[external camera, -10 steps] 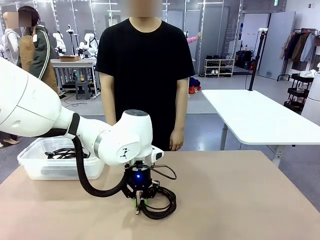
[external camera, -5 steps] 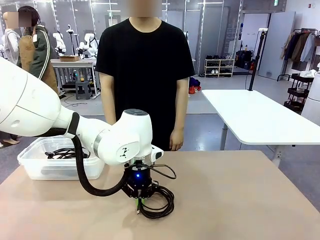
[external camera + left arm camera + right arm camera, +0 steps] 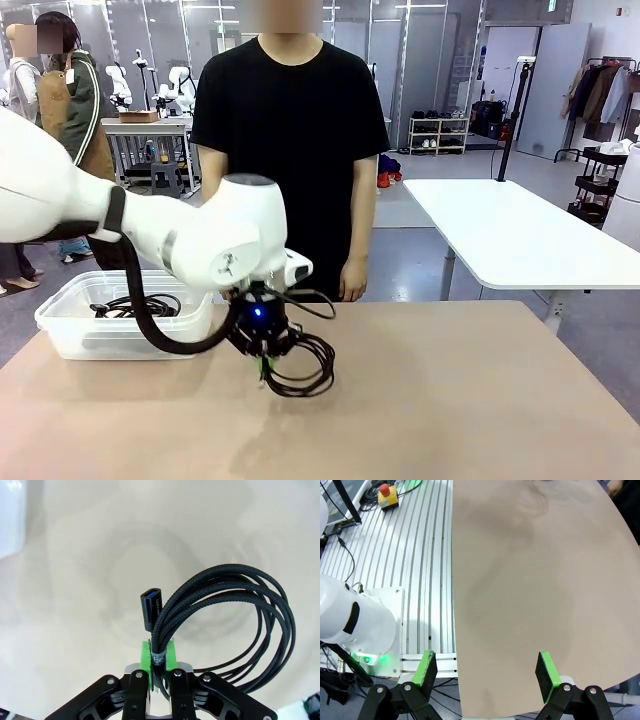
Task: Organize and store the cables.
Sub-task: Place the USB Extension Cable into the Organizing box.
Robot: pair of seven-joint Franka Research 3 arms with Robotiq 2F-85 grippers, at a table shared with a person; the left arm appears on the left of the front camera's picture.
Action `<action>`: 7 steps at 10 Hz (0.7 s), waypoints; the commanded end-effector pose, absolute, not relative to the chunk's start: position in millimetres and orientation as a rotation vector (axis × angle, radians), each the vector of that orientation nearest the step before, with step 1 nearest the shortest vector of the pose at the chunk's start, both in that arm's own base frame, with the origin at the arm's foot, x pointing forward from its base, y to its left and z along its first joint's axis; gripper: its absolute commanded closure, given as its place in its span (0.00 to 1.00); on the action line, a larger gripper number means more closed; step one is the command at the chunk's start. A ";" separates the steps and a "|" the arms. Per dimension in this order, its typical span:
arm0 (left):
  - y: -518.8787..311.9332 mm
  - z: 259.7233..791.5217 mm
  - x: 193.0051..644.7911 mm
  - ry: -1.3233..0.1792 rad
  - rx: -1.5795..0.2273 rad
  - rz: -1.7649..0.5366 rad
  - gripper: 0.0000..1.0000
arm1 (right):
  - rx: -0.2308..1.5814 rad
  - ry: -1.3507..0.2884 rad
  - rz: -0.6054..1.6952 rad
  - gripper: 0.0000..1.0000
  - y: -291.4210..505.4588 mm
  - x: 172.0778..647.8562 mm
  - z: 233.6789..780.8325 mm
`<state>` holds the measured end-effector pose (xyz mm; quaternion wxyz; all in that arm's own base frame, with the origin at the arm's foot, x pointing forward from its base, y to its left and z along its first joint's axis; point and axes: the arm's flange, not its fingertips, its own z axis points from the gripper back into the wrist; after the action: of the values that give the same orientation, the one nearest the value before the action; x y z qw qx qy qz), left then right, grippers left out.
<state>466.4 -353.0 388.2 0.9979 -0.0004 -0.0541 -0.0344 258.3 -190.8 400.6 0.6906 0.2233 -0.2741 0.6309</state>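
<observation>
A coiled black cable (image 3: 305, 366) hangs in the air above the tan table, and my left gripper (image 3: 264, 368) is shut on it. In the left wrist view the green pads (image 3: 145, 654) pinch the coil (image 3: 235, 620) at its tie, with a black plug (image 3: 150, 609) sticking up beside it. Other black cables (image 3: 135, 305) lie inside a clear plastic bin (image 3: 70, 335) at the table's left. My right gripper (image 3: 487, 672) stands open over the near table edge with nothing between its fingers.
A person in a black shirt (image 3: 285, 130) stands at the far side of the table, hands down at the sides. The tan tabletop (image 3: 480, 400) stretches bare to the right. In the right wrist view a ribbed metal floor (image 3: 405, 580) and a white arm base (image 3: 355, 625) lie beside the table.
My left gripper closed on the coil and lifted it off the table, moving up and a little left toward the bin. The right gripper did not move.
</observation>
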 end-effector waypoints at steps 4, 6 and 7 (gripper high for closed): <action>-272.4 479.8 485.3 -0.170 -0.008 -0.173 1.00 | 0.504 -0.623 1.408 0.00 -191.3 258.9 401.0; -229.0 498.8 507.4 -0.190 -0.006 -0.196 1.00 | 0.504 -0.623 1.408 0.00 -191.3 258.9 401.0; -202.9 503.0 522.0 -0.195 0.003 -0.202 1.00 | 0.504 -0.623 1.408 0.00 -191.3 258.9 401.0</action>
<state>511.6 -220.2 495.1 0.9904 0.0094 -0.1052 -0.0889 258.5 -190.5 400.7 0.6907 0.2232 -0.2735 0.6312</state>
